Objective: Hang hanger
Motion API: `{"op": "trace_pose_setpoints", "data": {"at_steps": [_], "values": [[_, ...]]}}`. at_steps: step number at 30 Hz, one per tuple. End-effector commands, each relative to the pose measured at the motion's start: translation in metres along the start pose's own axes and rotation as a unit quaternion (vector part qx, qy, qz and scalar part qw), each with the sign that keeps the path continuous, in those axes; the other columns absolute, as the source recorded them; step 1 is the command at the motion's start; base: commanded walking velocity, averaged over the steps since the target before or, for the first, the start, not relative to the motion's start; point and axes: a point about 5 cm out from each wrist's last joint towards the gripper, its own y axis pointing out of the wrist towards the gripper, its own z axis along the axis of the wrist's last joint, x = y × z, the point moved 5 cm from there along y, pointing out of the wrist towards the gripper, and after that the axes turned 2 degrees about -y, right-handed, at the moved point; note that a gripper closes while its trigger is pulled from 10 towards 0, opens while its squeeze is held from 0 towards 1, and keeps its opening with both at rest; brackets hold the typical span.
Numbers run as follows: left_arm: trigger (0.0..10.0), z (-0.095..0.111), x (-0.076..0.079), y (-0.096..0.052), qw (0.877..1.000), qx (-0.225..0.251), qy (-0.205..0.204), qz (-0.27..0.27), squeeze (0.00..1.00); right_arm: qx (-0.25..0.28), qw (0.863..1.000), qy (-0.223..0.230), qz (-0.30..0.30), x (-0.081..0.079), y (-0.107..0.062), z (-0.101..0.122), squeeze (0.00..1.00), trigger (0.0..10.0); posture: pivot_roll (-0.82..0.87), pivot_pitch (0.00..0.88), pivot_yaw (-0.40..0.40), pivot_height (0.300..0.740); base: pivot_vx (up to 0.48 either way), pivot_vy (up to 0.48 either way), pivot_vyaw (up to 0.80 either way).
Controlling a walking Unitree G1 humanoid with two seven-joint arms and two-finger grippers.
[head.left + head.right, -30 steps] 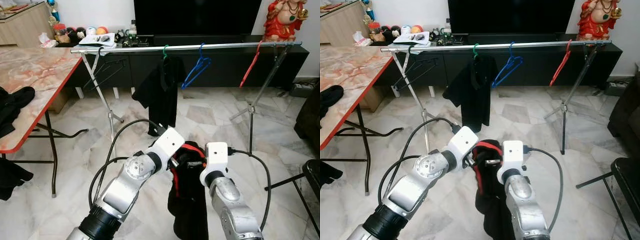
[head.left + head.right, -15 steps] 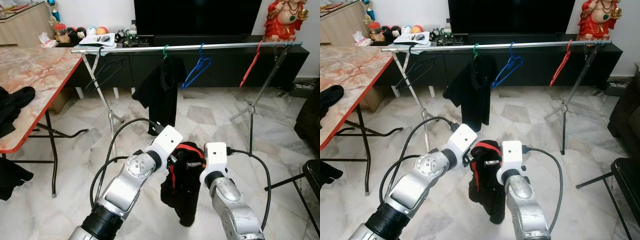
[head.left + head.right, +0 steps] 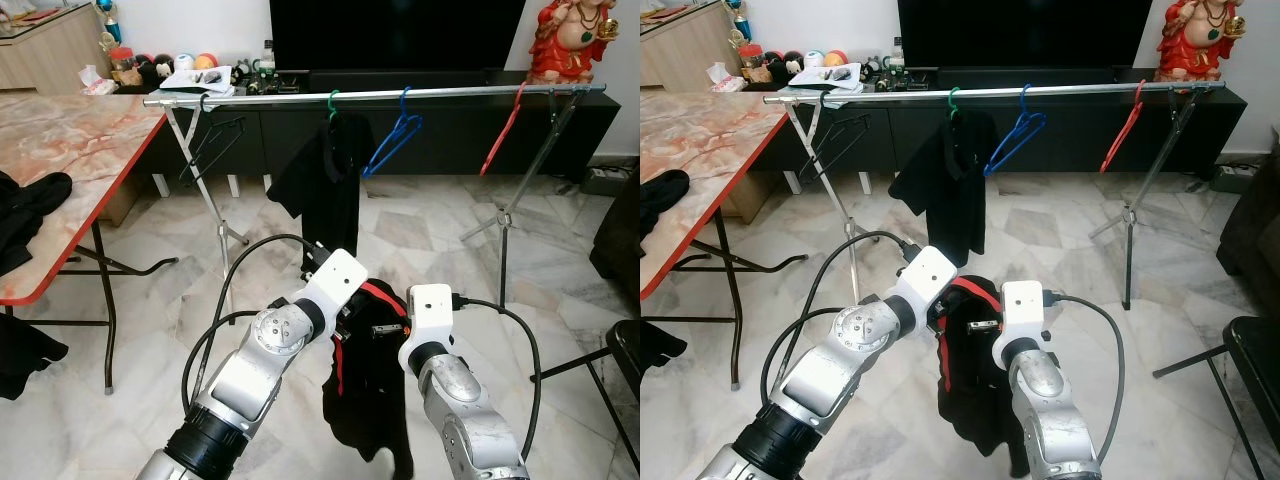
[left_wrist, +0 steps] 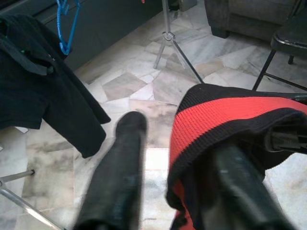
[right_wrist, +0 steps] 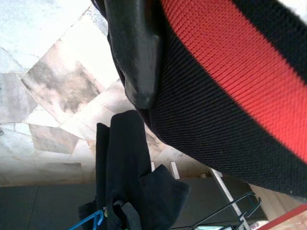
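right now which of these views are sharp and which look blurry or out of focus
Left eye and right eye views: evenly lit and sharp, the rail and the blue hanger crisp. Left wrist view: the near black fingers are soft and out of focus, while the red and black garment and the floor behind are clearer. Right wrist view: the finger is blurred at close range; the knit weave shows.

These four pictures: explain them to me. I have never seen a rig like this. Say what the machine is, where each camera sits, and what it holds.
It is a walking humanoid robot with two silver arms. Two pictures come from its head, looking down; the other two from cameras on its wrists, looking along the black fingers. The left gripper and right gripper meet at a black garment with a red band, which hangs between them above the marble floor. Ahead stands a rail carrying a black shirt, a blue hanger, a red hanger and a black hanger. A table stands on the left.
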Motion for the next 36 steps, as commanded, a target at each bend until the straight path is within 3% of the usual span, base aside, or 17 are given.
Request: {"op": "trace_pose_setpoints", "data": {"at_steps": [1,7,8,9,10,18,19,23,24,25,26,27,28,36], "values": [[0.0,-0.001,0.0,0.001,1.0,-0.005,0.01,-0.005,0.0,0.019,1.0,-0.004,0.009,-0.006,-0.001,0.011,0.0,0.0,0.1,0.064,0.016,0.74,0.0,0.0,0.0],[0.0,-0.002,0.001,0.001,1.0,-0.007,0.011,-0.009,0.0,0.016,1.0,-0.009,0.007,-0.006,-0.001,0.011,0.0,0.0,0.1,0.064,0.016,0.74,0.0,0.0,0.0],[0.0,-0.003,0.001,0.001,1.0,-0.008,0.011,-0.009,0.0,0.014,1.0,-0.015,0.004,-0.005,-0.001,0.01,0.0,3.1,0.1,0.068,0.017,0.74,0.0,0.0,0.0],[0.0,-0.003,0.002,0.001,1.0,-0.008,0.011,-0.009,0.0,0.012,1.0,-0.017,0.001,-0.005,0.0,0.009,0.0,8.5,0.1,0.068,0.017,0.74,0.0,0.0,0.0],[0.0,-0.003,0.002,0.001,1.0,-0.008,0.011,-0.009,0.0,0.01,1.0,-0.02,-0.002,-0.003,0.0,0.008,0.0,10.0,0.1,0.068,0.017,0.74,0.0,0.0,0.0],[0.0,-0.003,0.002,0.001,1.0,-0.01,0.012,-0.011,0.0,0.01,1.0,-0.023,-0.009,0.0,0.0,0.008,0.04,10.0,0.1,0.068,0.019,0.74,0.0,0.0,0.0],[0.0,-0.004,0.002,0.001,1.0,-0.01,0.012,-0.012,0.0,0.014,1.0,-0.025,-0.007,-0.001,0.0,0.009,1.0,10.0,0.1,0.068,0.019,0.74,0.0,0.0,0.0],[0.0,-0.004,0.002,0.001,1.0,-0.01,0.012,-0.013,0.0,0.017,0.999,-0.03,-0.011,-0.001,0.0,0.01,1.0,10.0,0.1,0.068,0.021,0.74,0.0,0.0,0.0],[0.0,-0.004,0.002,0.001,1.0,-0.01,0.012,-0.013,0.0,0.019,0.999,-0.035,-0.014,0.0,-0.001,0.011,0.89,10.0,0.1,0.068,0.021,0.74,0.0,0.0,0.0],[0.0,-0.004,0.002,0.001,1.0,-0.01,0.012,-0.013,0.0,0.02,0.999,-0.038,-0.016,0.0,-0.001,0.011,0.89,10.0,0.1,0.068,0.021,0.74,0.0,0.0,0.0],[0.0,-0.004,0.002,0.001,1.0,-0.011,0.013,-0.013,0.0,0.025,0.998,-0.05,-0.022,0.002,-0.001,0.013,0.1,10.0,0.1,0.069,0.021,0.74,0.0,0.0,0.0],[0.0,-0.004,0.002,0.001,1.0,-0.011,0.013,-0.013,0.0,0.026,0.998,-0.053,-0.025,0.002,-0.001,0.014,0.1,10.0,0.1,0.069,0.022,0.74,0.0,0.0,0.0],[0.0,-0.004,0.002,0.001,1.0,-0.011,0.013,-0.014,0.0,0.03,0.998,-0.056,-0.031,0.004,-0.002,0.016,0.0,10.0,0.1,0.069,0.022,0.74,0.0,0.0,0.0],[0.0,-0.005,0.003,0.001,1.0,-0.012,0.014,-0.016,0.0,0.036,0.998,-0.042,-0.036,0.003,-0.006,0.017,0.0,10.0,0.11,0.065,0.023,0.74,0.0,0.0,0.0]]}}
